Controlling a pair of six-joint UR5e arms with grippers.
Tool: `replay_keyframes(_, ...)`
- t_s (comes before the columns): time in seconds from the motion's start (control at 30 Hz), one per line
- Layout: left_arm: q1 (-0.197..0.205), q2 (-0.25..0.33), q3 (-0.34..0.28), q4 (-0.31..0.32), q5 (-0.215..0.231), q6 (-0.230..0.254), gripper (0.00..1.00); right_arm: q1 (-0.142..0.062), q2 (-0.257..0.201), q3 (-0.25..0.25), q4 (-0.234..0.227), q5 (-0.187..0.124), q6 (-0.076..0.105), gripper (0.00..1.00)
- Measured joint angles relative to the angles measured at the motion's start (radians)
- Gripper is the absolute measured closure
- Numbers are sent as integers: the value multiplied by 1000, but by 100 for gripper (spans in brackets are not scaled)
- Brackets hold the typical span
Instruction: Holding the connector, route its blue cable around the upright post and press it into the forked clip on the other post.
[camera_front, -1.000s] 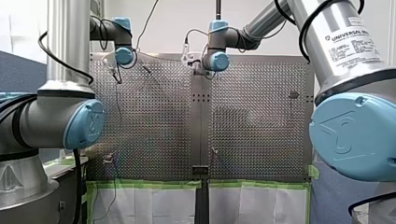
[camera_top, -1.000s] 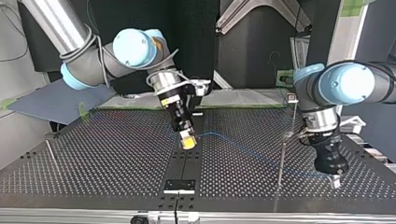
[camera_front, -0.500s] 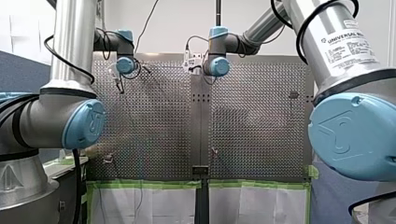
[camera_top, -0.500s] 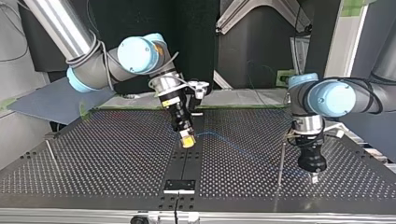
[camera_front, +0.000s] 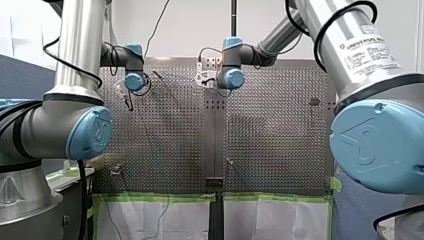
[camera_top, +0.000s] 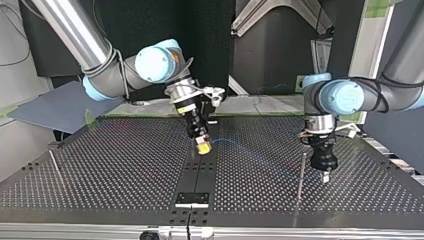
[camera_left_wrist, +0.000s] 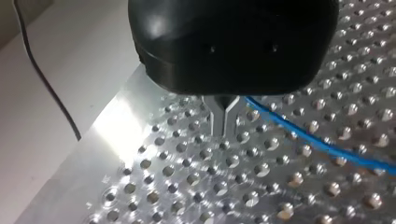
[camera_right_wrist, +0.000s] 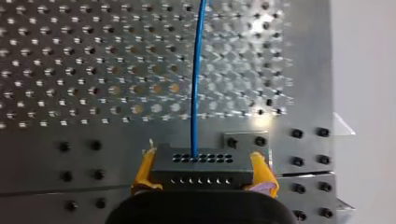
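In the right wrist view my right gripper (camera_right_wrist: 201, 161) is shut on the dark connector (camera_right_wrist: 201, 170), with a yellow pad on each side. The blue cable (camera_right_wrist: 195, 84) leaves the connector straight ahead over the perforated plate. In the top view my right gripper (camera_top: 202, 148) hangs over the table's middle seam. The faint cable (camera_top: 250, 156) runs from there toward my left gripper (camera_top: 325, 177). That gripper stands just beside a thin upright post (camera_top: 301, 172). In the left wrist view its metal fingers (camera_left_wrist: 223, 126) are shut, and the cable (camera_left_wrist: 317, 142) trails away from them.
A second thin post (camera_top: 54, 164) stands near the top view's left edge. A black bracket (camera_top: 192, 199) sits on the centre seam near the table's front edge. In the left wrist view the plate's edge (camera_left_wrist: 107, 140) and a black wire (camera_left_wrist: 44, 79) lie beside my left gripper.
In the top view my left gripper has moved slightly left and back, ending beside the upright post with the cable following it. My right arm has shifted slightly right.
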Motion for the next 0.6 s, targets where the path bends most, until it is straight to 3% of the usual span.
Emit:
replay_keyframes(0.3, -4, 0, -37, 15, 4, 17, 100, 5, 13, 0, 8, 2, -2, 100)
replay_keyframes(0.37, -4, 0, -51, 11, -6, 33, 56, 5, 13, 1, 12, 2, -3, 100)
replay_keyframes(0.4, -4, 0, -56, 10, -11, 40, 56, 5, 14, 1, 16, 3, -3, 100)
replay_keyframes(0.47, -4, 0, -64, 10, -19, 59, 20, 5, 16, 1, 21, 3, -4, 100)
replay_keyframes(0.5, -5, 0, -66, 9, -20, 68, 20, 5, 16, 1, 24, 3, -5, 100)
replay_keyframes(0.53, -5, 0, -69, 8, -21, 78, 0, 5, 16, 2, 26, 3, -6, 100)
replay_keyframes(0.6, -6, 0, -71, 7, -23, 92, 0, 5, 17, 2, 31, 3, -7, 100)
